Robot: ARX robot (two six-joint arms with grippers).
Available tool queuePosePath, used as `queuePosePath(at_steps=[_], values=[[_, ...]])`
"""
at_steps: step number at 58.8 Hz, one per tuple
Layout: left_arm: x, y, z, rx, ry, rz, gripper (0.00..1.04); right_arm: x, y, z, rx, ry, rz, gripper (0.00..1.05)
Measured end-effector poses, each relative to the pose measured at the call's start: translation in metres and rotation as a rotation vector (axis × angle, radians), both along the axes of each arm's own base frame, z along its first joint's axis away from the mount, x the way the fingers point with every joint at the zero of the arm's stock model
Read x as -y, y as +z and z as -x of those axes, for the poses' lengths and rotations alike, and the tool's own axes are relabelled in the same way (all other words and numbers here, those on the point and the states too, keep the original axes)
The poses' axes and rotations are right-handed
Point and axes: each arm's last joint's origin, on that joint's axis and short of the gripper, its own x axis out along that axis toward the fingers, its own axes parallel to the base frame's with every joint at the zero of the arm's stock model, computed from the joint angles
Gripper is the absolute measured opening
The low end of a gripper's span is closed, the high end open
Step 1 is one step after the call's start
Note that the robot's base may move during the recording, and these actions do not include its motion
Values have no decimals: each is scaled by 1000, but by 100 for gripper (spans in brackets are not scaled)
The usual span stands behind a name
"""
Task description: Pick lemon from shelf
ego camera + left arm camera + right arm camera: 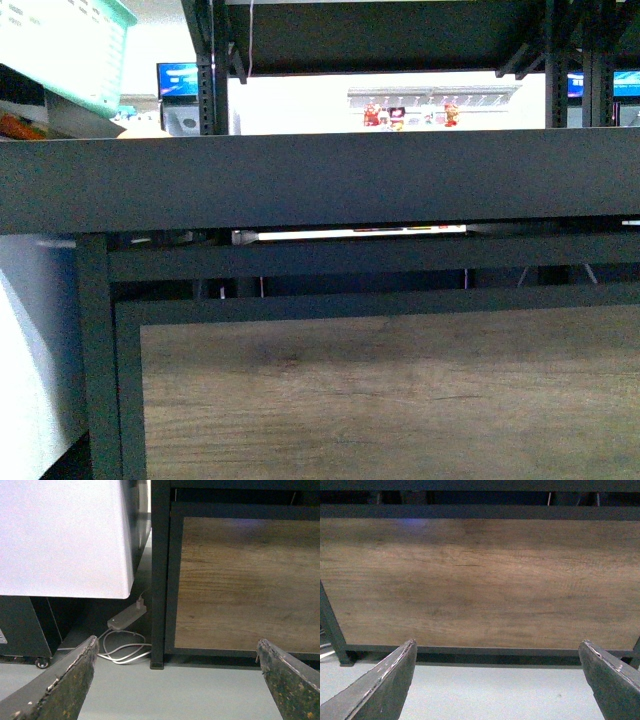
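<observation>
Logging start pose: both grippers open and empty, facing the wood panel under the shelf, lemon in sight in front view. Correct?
No lemon shows in the front view: the raised front edge of the shelf crosses it and hides the tier's contents. The rest holds: left gripper and right gripper are open and empty, facing the wood panel, per the wrist views.

**Backlit shelf, soft wrist views**

In the front view the shelf (320,180) is a near-black band against a blown-out white background (300,105). The panel (400,400) below is softly, evenly lit. In the left wrist view a white box (60,535) is overexposed with a purplish cast, with deep shadow beneath it. The left tool (176,647) and right tool (497,647) are close and blurred. Faint blue glare touches the panel in the right wrist view.
</observation>
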Motion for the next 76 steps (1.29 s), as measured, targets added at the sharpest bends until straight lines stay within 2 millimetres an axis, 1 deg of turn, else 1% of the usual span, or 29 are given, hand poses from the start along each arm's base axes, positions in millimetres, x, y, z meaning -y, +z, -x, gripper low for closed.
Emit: queuePosePath(at_steps=[76], values=[[0,0,0,0,0,0,97,0,0,0,0,-1,0,97]])
